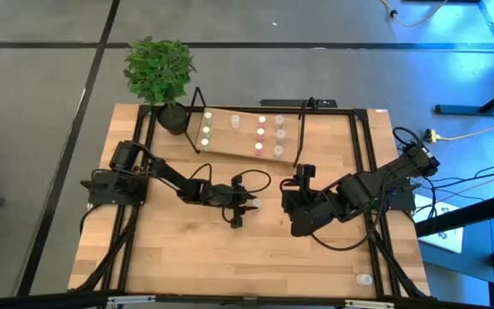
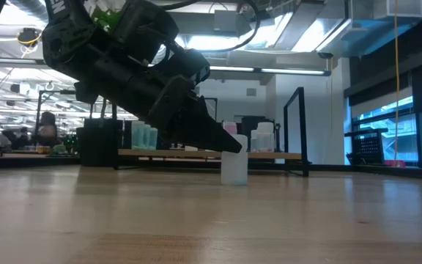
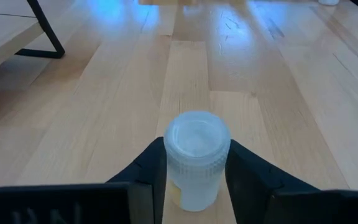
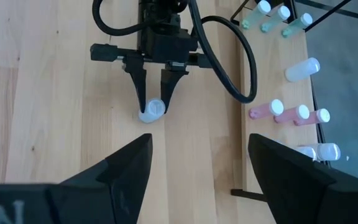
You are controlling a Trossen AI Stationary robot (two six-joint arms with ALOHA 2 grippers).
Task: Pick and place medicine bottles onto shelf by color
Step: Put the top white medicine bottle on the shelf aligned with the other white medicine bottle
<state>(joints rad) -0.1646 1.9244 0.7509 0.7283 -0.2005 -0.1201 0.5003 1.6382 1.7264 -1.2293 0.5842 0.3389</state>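
A light wooden surface [image 1: 187, 249] is seen from above, with both arms over its middle. The left gripper [image 3: 191, 171] is lowered at the centre, its jaws set against both sides of a white-capped clear bottle [image 3: 194, 158] that stands upright on the wood, long axis vertical. The right gripper [image 4: 197, 163] is held well above the table, off to the right, jaws spread and holding nothing. On the shelf [image 1: 238, 144] near the far edge, bottles are stood in colour groups: green [image 4: 263, 9], pink [image 4: 275, 107], clear [image 4: 303, 70]. No label can be read.
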